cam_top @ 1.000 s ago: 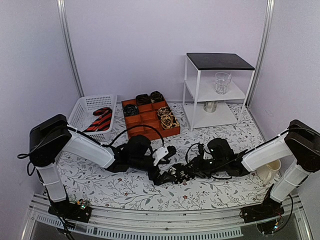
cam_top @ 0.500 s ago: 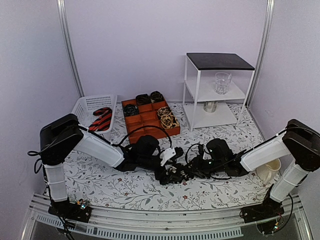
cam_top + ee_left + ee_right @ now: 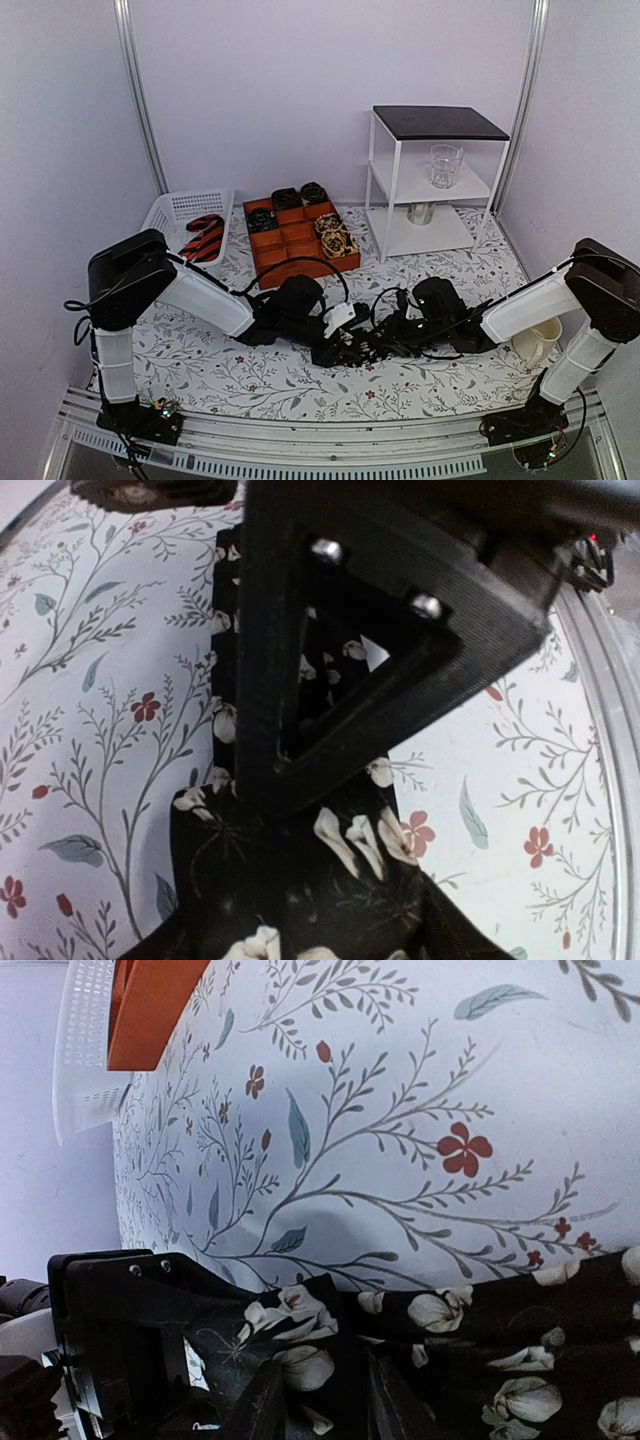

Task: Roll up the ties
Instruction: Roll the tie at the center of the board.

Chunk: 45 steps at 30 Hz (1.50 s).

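Note:
A black tie with cream flowers (image 3: pixel 357 346) lies on the flowered tablecloth at mid-table, where both grippers meet. In the left wrist view the tie (image 3: pixel 330 880) runs between my left gripper's (image 3: pixel 300 930) fingers, which stand apart on either side of it. The right gripper's black triangular finger (image 3: pixel 340 660) lies across the tie just beyond. In the right wrist view my right gripper (image 3: pixel 325 1405) is partly open around bunched tie fabric (image 3: pixel 300 1360); the rest of the strip (image 3: pixel 520 1360) trails off to the right. A red-and-black striped tie (image 3: pixel 203 240) lies in the white basket (image 3: pixel 172 210).
An orange divided tray (image 3: pixel 300 240) behind the grippers holds dark tie coils (image 3: pixel 287 197) and a patterned one (image 3: pixel 335 235). A white shelf unit (image 3: pixel 430 215) with a glass (image 3: pixel 445 165) stands at the back right. A cream mug (image 3: pixel 537 345) sits by the right arm.
My left arm has slid right until its gripper reaches the tie, and its fingers have come in from wide open. The right gripper has kept its place.

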Tool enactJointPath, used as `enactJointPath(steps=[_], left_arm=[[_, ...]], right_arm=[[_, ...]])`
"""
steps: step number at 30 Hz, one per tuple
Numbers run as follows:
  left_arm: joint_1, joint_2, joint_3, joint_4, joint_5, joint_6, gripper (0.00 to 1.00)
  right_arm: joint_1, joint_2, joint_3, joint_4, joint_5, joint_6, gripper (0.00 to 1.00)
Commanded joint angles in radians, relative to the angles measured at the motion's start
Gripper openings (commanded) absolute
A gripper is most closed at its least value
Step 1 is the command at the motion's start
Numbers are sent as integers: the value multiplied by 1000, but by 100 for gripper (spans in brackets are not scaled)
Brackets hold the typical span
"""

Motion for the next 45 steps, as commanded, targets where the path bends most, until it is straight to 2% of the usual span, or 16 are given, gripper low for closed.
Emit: enactJointPath(steps=[1,6,10,13,17,22,29,33,39,45], left_arm=[[-28,-19,-5,-19,74,25,48],[-29,-20,-19,-9,104,33,36],[-29,-21,-29,6,115,39,37],[-28,-26,-38,13,113,37,41],[-29,-26,-44,10,96,32,63],[-29,-94,-56,-1,52,5,72],[-29,-139,-94,-7,69,-23,74],[-30,-123,-78,-53,92,-59,78],[-47,-102,-94,-27,82,-89,82],[-73,-62,-61,-53,41,-72,81]], right_arm=[[5,-36,-6,-11,30,-28,30],[5,-30,-3,-14,15,-51,31],[6,-20,-13,-14,-7,-50,32],[6,-25,-22,-14,-28,-51,33],[6,-26,-25,-13,-68,-62,32],[17,-31,-37,-15,-87,-61,28],[24,-60,-48,-10,-99,-34,27],[27,-81,-52,-21,-87,-25,28],[42,-62,-47,-22,-80,-19,27],[58,-54,-51,-23,-65,4,28]])
